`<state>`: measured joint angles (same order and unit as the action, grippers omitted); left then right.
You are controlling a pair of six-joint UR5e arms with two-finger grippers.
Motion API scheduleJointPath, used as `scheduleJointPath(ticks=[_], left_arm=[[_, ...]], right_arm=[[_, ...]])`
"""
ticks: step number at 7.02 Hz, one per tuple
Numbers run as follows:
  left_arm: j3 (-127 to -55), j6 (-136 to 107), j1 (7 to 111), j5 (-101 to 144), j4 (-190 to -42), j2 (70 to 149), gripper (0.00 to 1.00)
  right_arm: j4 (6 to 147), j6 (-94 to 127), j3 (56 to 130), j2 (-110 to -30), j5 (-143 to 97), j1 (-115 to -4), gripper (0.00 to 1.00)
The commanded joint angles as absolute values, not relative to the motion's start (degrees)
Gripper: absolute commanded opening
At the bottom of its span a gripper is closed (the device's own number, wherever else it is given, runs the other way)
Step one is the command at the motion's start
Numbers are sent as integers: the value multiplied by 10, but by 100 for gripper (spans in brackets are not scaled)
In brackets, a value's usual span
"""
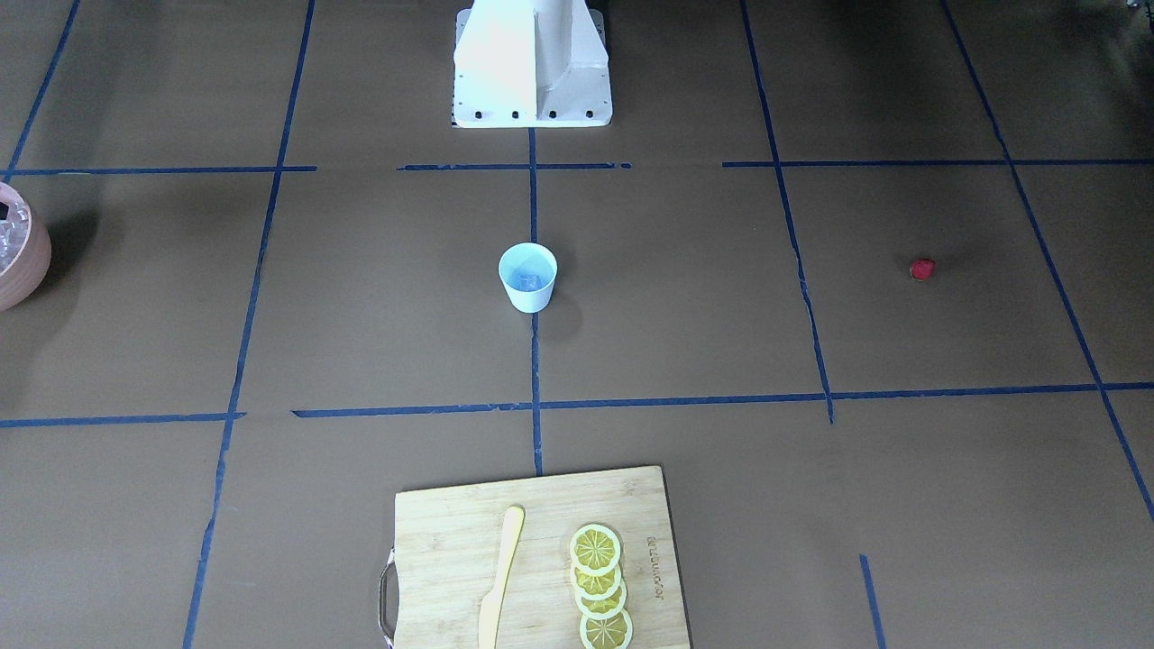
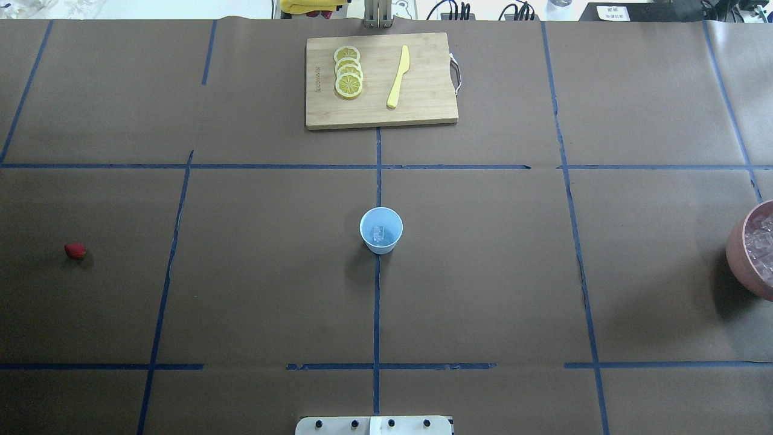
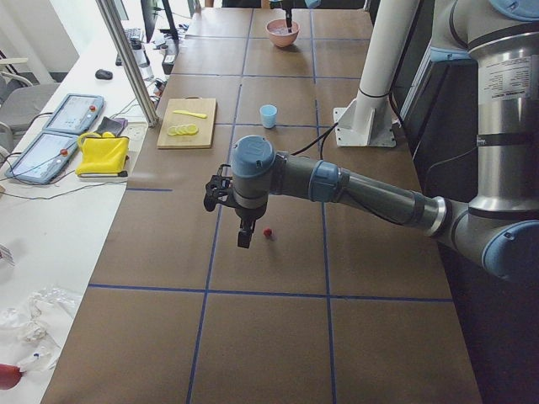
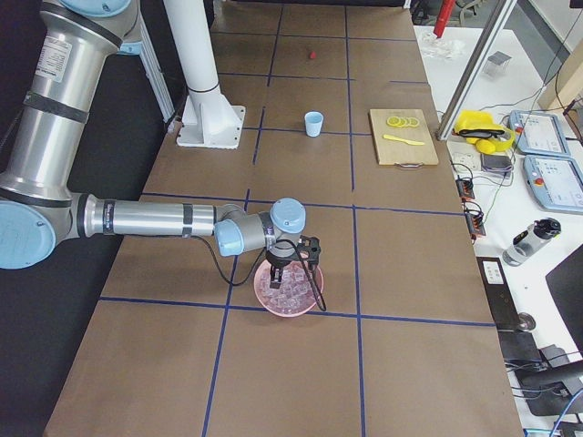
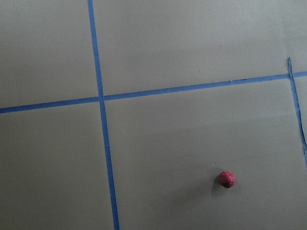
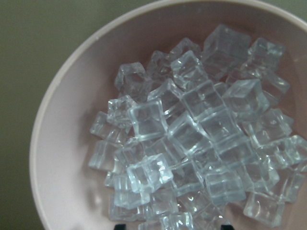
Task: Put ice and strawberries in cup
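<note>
The mid-frame ice [image 6: 192, 139] looked hard, slippery, best pinched across flat faces; left tool [image 3: 243, 238] was open and right tool [image 4: 303, 276] part open.

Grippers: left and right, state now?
Left gripper: open, near the strawberry.
Right gripper: part open, over the ice in the pink bowl.

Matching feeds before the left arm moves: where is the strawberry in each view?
Front-facing: strawberry right of the cup, level with it.
Overhead: far left, level with the cup.
Exterior left: centre, just right of the left gripper.
Exterior right: top, beyond the cup.
Left wrist: lower right.
Right wrist: not in it; only ice in the bowl.
Landmark: the cup, in all four exterior views.
</note>
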<state>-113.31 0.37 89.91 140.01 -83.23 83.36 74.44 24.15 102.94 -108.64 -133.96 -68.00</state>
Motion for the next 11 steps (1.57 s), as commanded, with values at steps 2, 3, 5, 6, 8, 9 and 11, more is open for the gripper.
scheduleJointPath(ticks=[2, 3, 5, 6, 8, 9, 11], left_arm=[[-1134, 4, 899, 1400, -832, 833, 100], [-1134, 4, 899, 1400, -832, 833, 100], [-1134, 4, 899, 1400, -832, 833, 100], [-1134, 4, 899, 1400, -832, 833, 100], [-1134, 4, 899, 1400, -832, 834, 100], [-1134, 4, 899, 1399, -832, 833, 100], [-1134, 4, 899, 1400, -832, 833, 100]], right_arm=[[746, 242, 1023, -1087, -1339, -677, 70], [745, 241, 1018, -1086, -1339, -674, 70], [744, 242, 1016, -1085, -1339, -671, 69], [744, 242, 1016, -1084, -1339, -668, 68], [744, 242, 1015, -1078, -1332, -662, 67], [745, 242, 1013, -1076, -1332, -659, 67], [745, 242, 1012, -1075, -1331, -658, 67]])
